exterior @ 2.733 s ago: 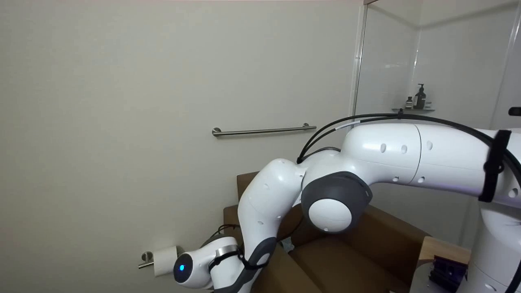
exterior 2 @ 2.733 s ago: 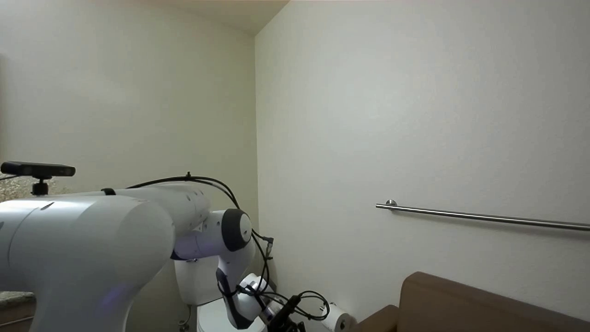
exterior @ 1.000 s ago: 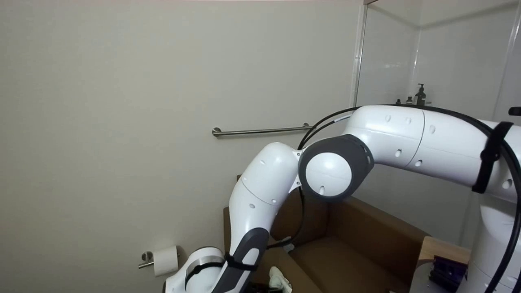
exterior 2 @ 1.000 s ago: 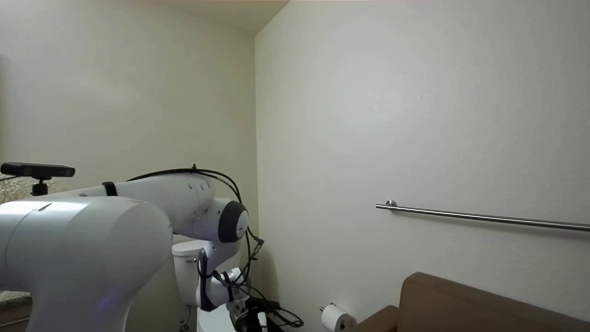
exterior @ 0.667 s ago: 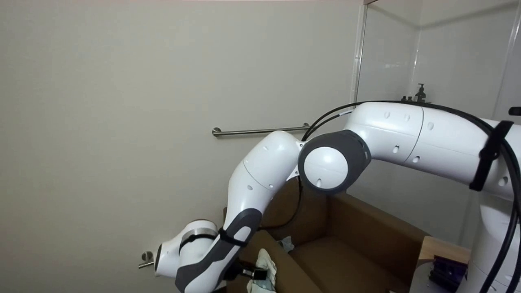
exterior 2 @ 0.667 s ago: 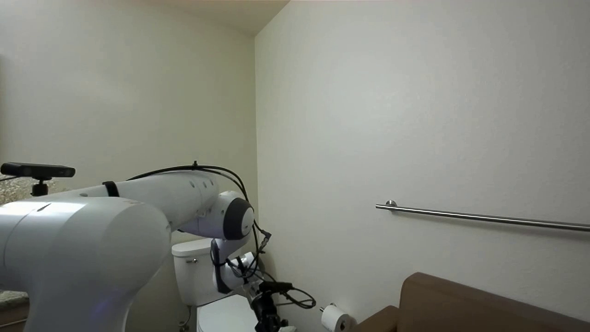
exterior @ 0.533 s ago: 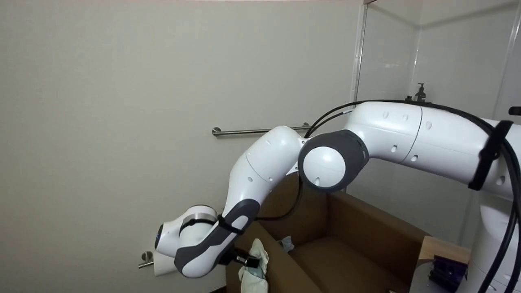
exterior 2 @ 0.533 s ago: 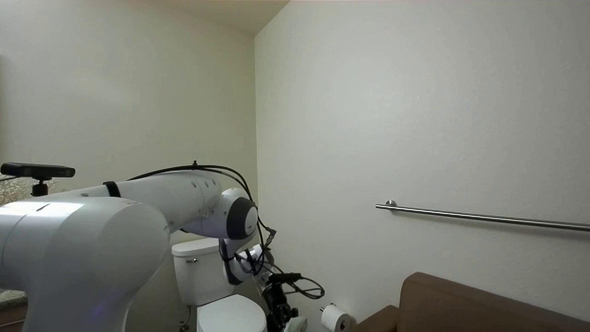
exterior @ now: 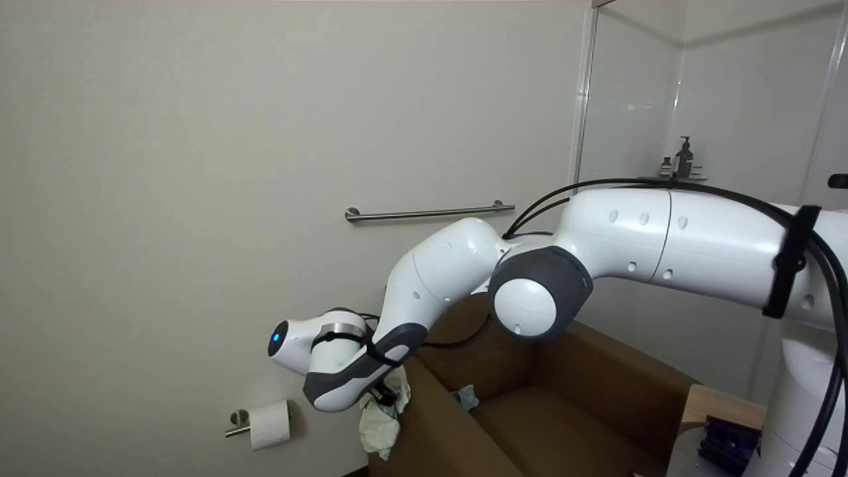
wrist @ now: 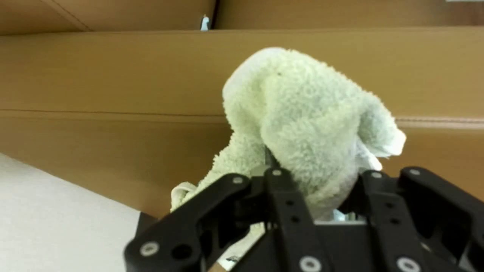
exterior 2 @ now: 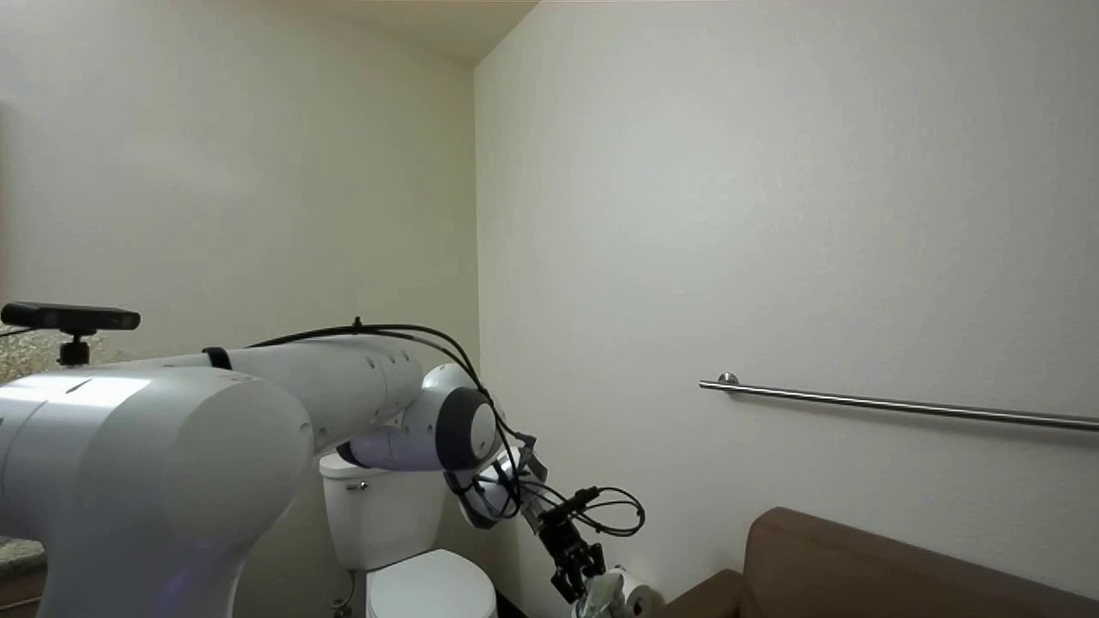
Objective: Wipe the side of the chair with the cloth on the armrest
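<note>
The one hand is partly closed, its two fingers gripping one pale, bunched cloth at the outer side of the one brown chair; whether cloth and chair touch, I cannot tell. One bluish scrap shows just within that side of the chair. Farther off, the wall bears one paper roll beside the chair and one rail above it.
</note>
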Available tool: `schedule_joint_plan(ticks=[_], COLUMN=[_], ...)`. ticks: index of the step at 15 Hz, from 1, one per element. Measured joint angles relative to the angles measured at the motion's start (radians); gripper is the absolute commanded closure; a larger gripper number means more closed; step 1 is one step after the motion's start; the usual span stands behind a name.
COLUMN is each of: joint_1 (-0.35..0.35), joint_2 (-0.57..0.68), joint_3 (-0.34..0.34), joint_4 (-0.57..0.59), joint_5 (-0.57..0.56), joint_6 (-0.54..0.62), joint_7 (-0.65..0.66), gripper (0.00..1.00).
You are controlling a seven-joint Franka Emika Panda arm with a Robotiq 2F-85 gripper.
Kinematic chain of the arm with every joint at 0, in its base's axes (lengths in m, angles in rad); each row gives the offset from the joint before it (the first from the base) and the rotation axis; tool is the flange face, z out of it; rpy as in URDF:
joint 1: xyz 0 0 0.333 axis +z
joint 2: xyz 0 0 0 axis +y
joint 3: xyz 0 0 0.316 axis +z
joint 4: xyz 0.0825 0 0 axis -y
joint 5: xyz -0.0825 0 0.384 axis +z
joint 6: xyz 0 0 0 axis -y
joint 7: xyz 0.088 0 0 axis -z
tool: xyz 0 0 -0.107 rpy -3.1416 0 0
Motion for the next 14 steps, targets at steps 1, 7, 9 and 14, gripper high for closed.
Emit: schedule_joint_plan(ticks=[1, 7, 9, 14], joint_1=[0.007, 0.132, 0.174, 0.221], joint_2=[0.019, 0.033, 0.034, 0.036], joint_3=[-0.021, -0.113, -0.13, -0.151], joint_4=[-0.003, -0.166, -0.219, -0.35], joint_5=[-0.008, -0.2, -0.3, -0.606], joint_6=[0.059, 0.317, 0.365, 0.427], joint_7=[0.045, 0.273, 0.343, 0.505], gripper=[0.92, 0.92, 0.92, 0.92])
